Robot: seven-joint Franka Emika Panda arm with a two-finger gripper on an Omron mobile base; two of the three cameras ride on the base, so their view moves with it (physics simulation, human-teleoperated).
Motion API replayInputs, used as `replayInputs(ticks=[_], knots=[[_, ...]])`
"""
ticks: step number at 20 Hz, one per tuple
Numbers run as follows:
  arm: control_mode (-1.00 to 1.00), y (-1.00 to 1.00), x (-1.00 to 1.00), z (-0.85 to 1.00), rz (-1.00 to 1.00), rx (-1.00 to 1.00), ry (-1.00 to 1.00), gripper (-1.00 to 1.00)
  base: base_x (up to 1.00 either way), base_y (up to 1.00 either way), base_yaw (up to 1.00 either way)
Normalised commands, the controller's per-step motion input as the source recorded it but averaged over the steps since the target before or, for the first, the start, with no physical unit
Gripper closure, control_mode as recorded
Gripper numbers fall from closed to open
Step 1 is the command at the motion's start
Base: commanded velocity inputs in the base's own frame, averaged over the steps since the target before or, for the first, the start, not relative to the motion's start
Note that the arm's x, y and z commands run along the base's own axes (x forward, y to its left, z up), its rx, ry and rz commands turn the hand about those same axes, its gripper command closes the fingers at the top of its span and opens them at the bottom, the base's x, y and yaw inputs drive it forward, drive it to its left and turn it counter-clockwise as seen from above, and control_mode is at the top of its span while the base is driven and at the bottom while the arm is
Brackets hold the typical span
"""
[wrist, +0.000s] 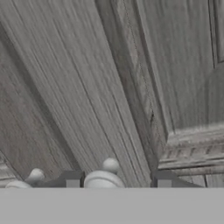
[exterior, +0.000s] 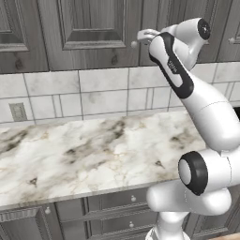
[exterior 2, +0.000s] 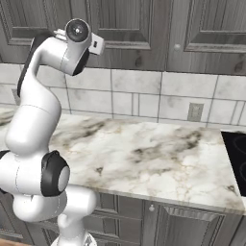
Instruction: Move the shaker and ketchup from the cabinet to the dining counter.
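Observation:
The cabinet [exterior: 89,28] [exterior 2: 144,29] hangs above the tiled wall with its dark grey-brown doors shut. The shaker and the ketchup are hidden, and the dining counter is out of view. My arm reaches up to the door seam, where the gripper [exterior: 143,35] [exterior 2: 98,44] meets the cabinet. In the hand view the cabinet [wrist: 87,87] is very close. My gripper [wrist: 118,179] straddles a round pale knob [wrist: 103,179]. Its left fingertip [wrist: 72,179] sits close to the knob, and a gap shows on the right side.
Below the cabinet runs a marble worktop [exterior: 84,150] [exterior 2: 144,149] backed by white tiles with a wall outlet [exterior: 18,111] [exterior 2: 194,111]. A black cooktop [exterior 2: 238,158] lies at its right end. Drawer fronts [exterior: 117,201] with knobs stand under the worktop.

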Motion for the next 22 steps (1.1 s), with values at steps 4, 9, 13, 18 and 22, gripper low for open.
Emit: replayInputs(ticks=[4,9,13,18,22], knots=[[-1.0,-0.08,0.02,-0.01,0.0,0.0,0.0,1.0,0.0,0.0,0.0],[-1.0,-0.23,-0.27,0.0,0.0,-0.01,0.02,1.0,0.0,0.0,0.0],[-1.0,-0.69,-0.79,0.0,0.0,-0.01,0.0,1.0,0.0,0.0,0.0],[-1.0,-0.94,-0.97,0.0,-0.03,0.0,0.0,1.0,0.0,0.0,0.0],[-1.0,-1.0,-1.0,0.0,-0.04,0.0,0.0,1.0,0.0,0.0,0.0]])
